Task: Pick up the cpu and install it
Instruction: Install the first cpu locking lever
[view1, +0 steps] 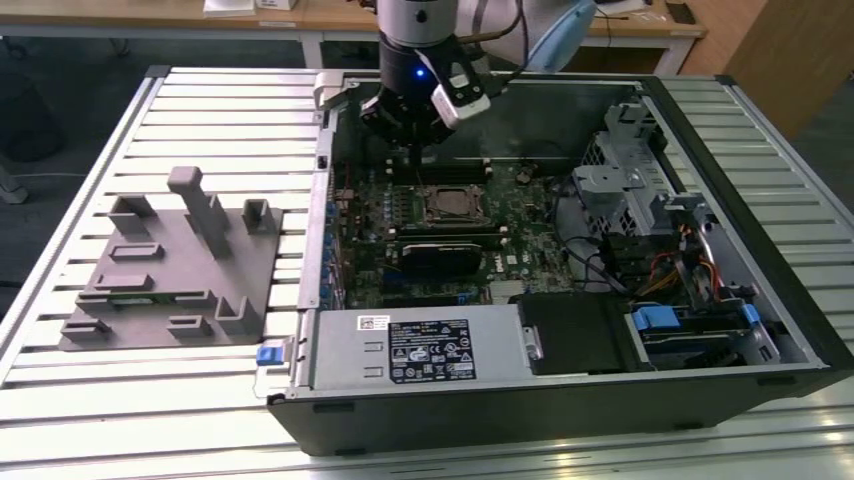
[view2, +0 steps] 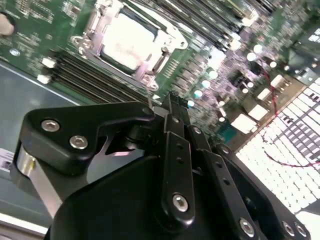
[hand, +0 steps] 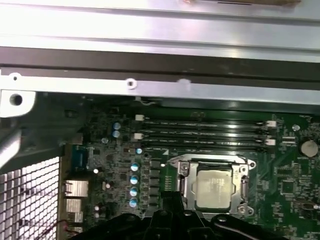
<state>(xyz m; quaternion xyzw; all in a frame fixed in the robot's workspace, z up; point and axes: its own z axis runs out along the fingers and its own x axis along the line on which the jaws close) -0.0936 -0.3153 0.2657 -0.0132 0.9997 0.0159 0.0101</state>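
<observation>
Exterior view: open computer case (view1: 747, 330) on slatted metal table (view1: 160, 400).

Robotics lab or assembly workshop.
A slatted aluminium table (view1: 80, 400) carries an opened computer case (view1: 561, 400) and a grey fixture (view1: 174, 270); wooden desks (view1: 320, 20) stand behind the claw (view1: 407, 150).

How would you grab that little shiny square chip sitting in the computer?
The cpu lies flat in the socket frame, top face up. Probably come straight down from above and pinch two opposite edges, since the frame hugs its sides closely.
</observation>
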